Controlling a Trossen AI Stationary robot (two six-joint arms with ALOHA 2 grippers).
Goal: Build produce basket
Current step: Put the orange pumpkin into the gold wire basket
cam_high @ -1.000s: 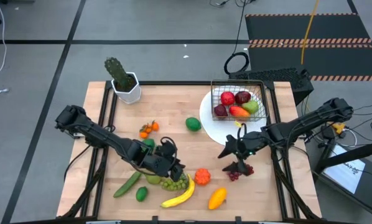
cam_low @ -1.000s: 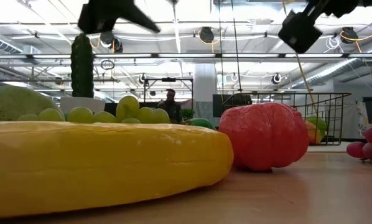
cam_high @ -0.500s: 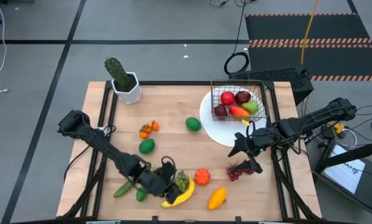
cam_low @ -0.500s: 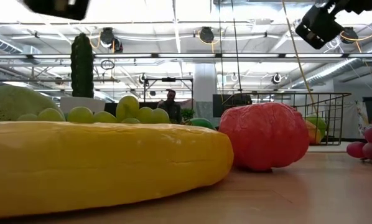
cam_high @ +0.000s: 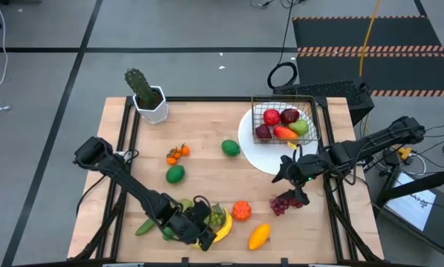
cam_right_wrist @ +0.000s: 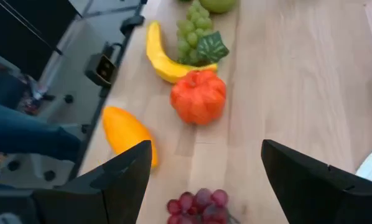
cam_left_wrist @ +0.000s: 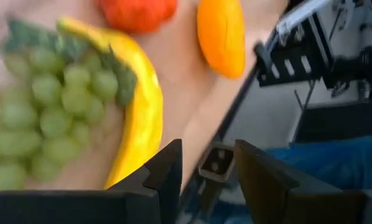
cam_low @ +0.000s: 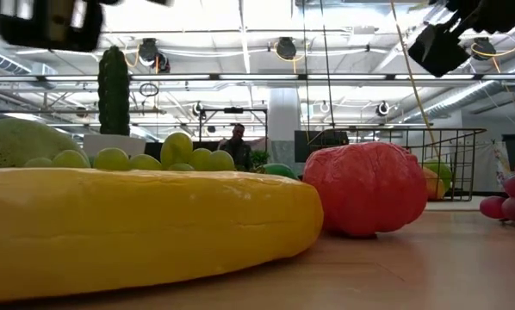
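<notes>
- Bench (cam_high: 207,133): light wood top with dark rails running along its left and right sides.
- Cactus (cam_high: 139,85): green, upright in a white hexagonal pot (cam_high: 152,108) at the far left corner of the bench.
- Plate (cam_high: 258,154): white, round, near the far right side of the bench; most of it shows, with the wire basket over its far part.
- Floor (cam_high: 192,44): grey, marked with dark tape lines.
- Mat (cam_high: 370,37): black, with striped hazard edging, on the floor beyond the bench's right corner.
- Cable (cam_high: 369,33): yellow, crossing the mat.
- Person (cam_low: 237,145): 1, standing far off in the room in the low view.
</notes>
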